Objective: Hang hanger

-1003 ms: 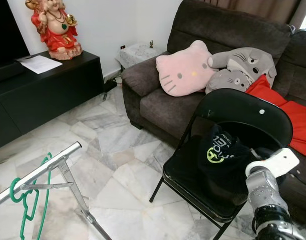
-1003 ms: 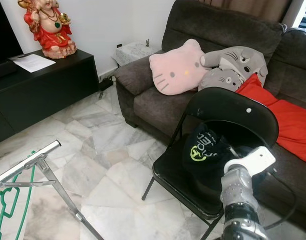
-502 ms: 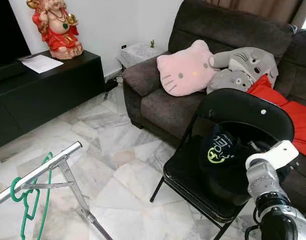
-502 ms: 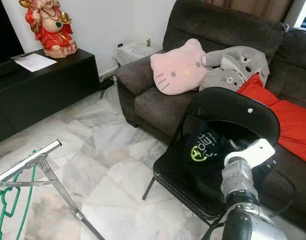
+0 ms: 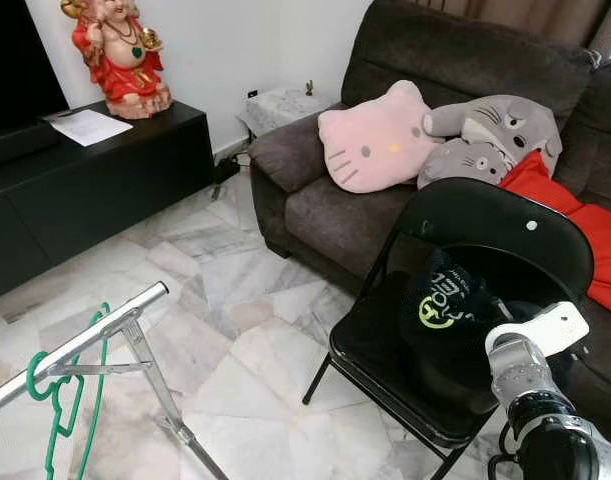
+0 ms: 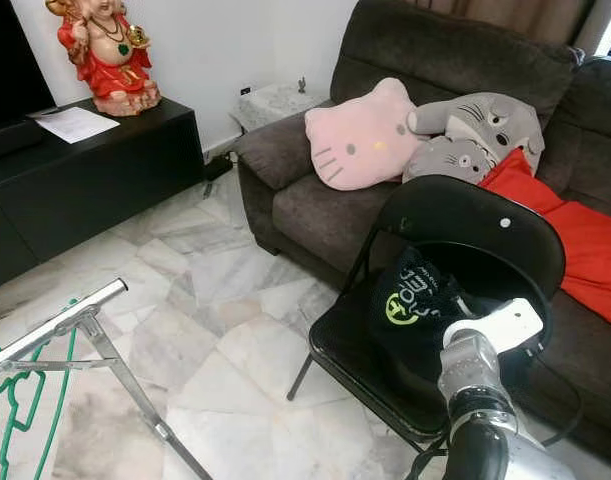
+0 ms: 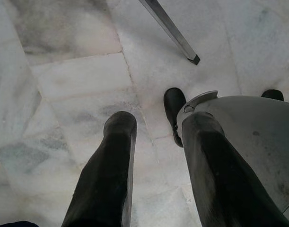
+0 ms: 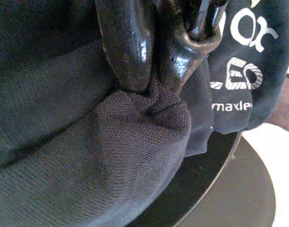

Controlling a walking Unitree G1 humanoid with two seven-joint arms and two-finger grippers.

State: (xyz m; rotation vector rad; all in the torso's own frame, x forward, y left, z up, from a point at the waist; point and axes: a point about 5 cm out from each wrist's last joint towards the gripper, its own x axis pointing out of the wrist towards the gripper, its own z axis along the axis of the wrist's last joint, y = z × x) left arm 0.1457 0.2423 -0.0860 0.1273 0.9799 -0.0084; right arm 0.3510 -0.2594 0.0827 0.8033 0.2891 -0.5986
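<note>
Green wire hanger (image 5: pixel 55 400) is already hanging on the silver metal rack bar (image 5: pixel 80 345), far left; judged done for that one. Left end effector (image 7: pixel 153 137) is idling released over marble floor (image 7: pixel 78 80). Right end effector (image 8: pixel 151 82) is pinching the black mesh garment (image 8: pixel 111 156) on the folding chair (image 5: pixel 505 225); hanging it looks outstanding.

Right end effector (image 8: pixel 151 87) pinching a fold of black mesh shirt (image 8: pixel 87 156), white lettering, on black chair seat (image 8: pixel 220 203)

Green hanger (image 5: pixel 60 420) – silver rack (image 5: pixel 75 345). Black shirt (image 5: pixel 455 320) with green print – black chair (image 5: pixel 485 240), pink pillow (image 5: pixel 375 140).
</note>
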